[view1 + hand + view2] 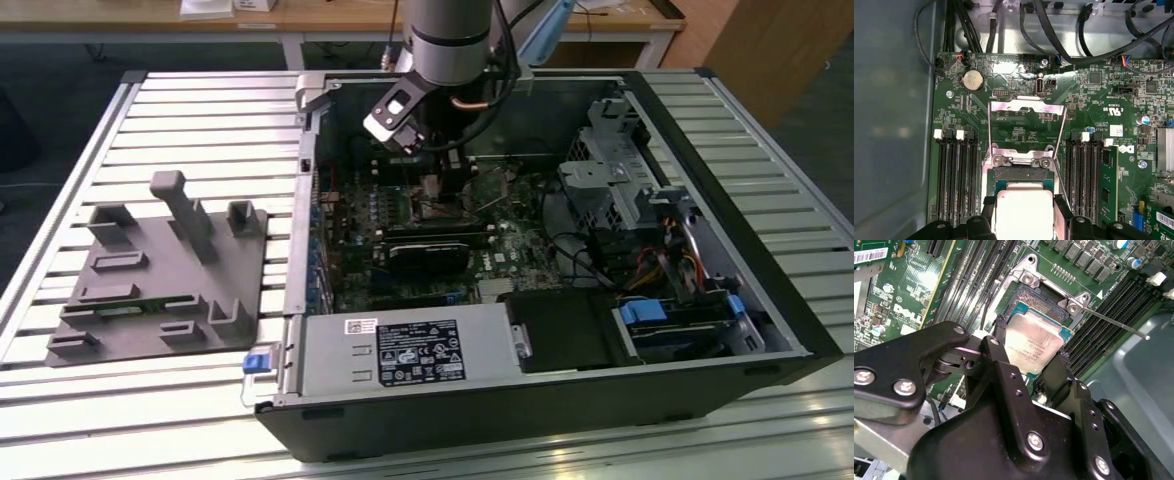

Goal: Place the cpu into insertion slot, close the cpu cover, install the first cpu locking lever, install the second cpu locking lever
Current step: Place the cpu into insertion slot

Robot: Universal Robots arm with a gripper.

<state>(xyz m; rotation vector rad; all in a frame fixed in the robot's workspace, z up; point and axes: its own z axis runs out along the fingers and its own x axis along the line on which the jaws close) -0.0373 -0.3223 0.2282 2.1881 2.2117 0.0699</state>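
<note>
My gripper is shut on the cpu, a pale metal-topped square chip with a green edge. One black finger and the other press its opposite sides. In the first wrist view the cpu sits low over the insertion slot, whose dark frame shows just beyond it. The cpu cover, a silver frame with a big window, stands flipped open past the slot. A thin locking lever sticks out, raised, from the slot's corner. In the exterior view the gripper reaches down into the open computer case.
Black memory slots flank the socket on both sides. Cables run along the case wall beyond the board. A black card and a power supply lie in the case. A grey fixture stands on the table at the exterior view's left.
</note>
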